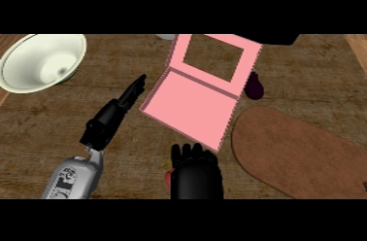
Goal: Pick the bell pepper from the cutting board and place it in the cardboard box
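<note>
Right hand [193, 169] curls round the bell pepper [169, 176], of which only a red sliver shows at the hand's left side. It sits off the cutting board [301, 157], just below the pink cardboard box [190, 111]. Left hand [114, 113] is released, fingers straight, beside the box's left edge.

Dim, even light; faint soft shadows.

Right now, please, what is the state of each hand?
Left hand: open, fingers straight, holding nothing.
Right hand: shut on the bell pepper, which it mostly hides.
</note>
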